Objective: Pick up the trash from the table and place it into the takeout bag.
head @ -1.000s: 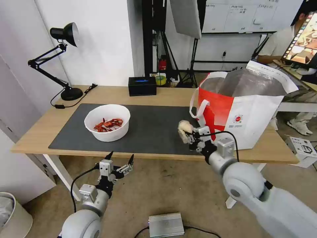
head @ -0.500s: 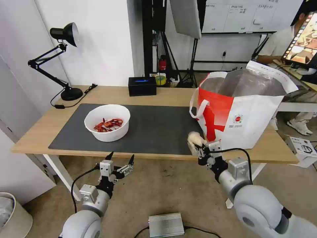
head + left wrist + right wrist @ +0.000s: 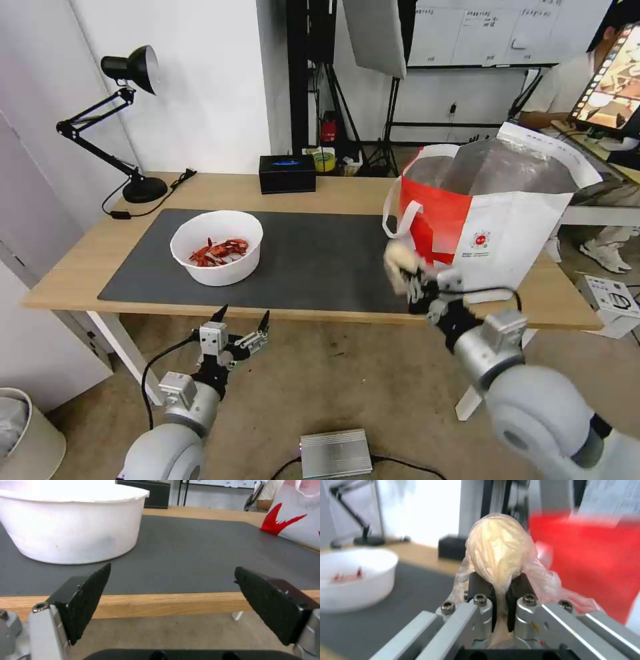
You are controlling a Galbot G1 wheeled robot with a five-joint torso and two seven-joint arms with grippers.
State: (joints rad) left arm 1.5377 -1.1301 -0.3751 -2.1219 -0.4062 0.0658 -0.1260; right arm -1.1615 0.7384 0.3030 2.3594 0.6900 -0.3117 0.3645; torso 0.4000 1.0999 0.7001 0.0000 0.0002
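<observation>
Standing in a studio room of white walls and light stands, a light wood table [image 3: 333,193] with a dark grey mat [image 3: 320,257] carries a white bowl [image 3: 217,247] and takeout bag [image 3: 493,220], beside which the right gripper [image 3: 415,283] pinches a beige ball [image 3: 398,259] in the air while the left gripper [image 3: 241,319] waits spread below the table's front edge.

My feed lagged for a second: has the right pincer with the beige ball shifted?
Yes. The right pincer, shut on the beige ball, has moved rightward off the mat toward the takeout bag, now overlapping its red front.
</observation>
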